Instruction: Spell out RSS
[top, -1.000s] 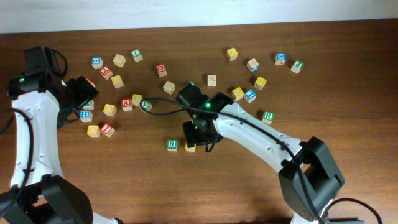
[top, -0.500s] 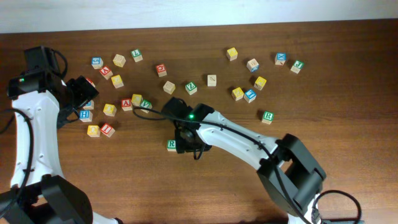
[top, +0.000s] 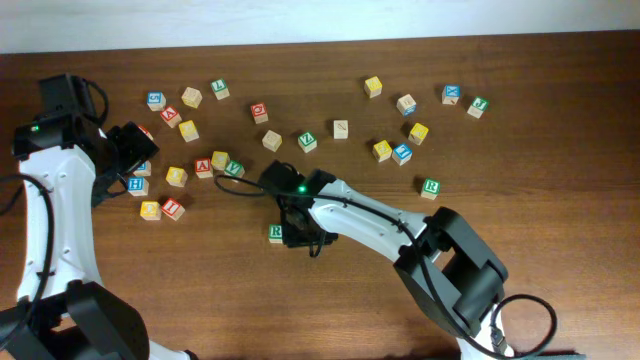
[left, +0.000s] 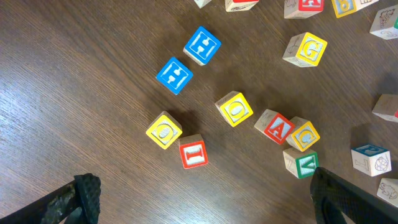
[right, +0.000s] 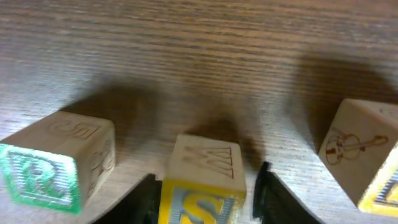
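The green R cube (top: 276, 233) rests on the table just left of my right gripper (top: 303, 236). In the right wrist view the R cube (right: 43, 168) is at the left. A yellow S cube (right: 202, 199) stands on the table between the right gripper (right: 205, 186) jaws. The left finger is against it and a thin gap shows at the right finger. Another cube with a yellow face (right: 360, 155) stands apart on the right. My left gripper (top: 130, 150) hangs wide open over the left cluster, and the left gripper (left: 202, 199) holds nothing. From overhead the S cube is hidden under the arm.
Loose letter cubes lie across the back of the table, among them yellow ones (top: 373, 86) (top: 418, 132) and a green-lettered one (top: 430, 187). Below the left gripper lie two blue H cubes (left: 202, 45), yellow cubes (left: 163, 130) and a red-lettered cube (left: 193, 152).
My right arm has lowered its gripper beside the R cube. Its jaws have narrowed around the yellow S cube. The left arm has not moved.
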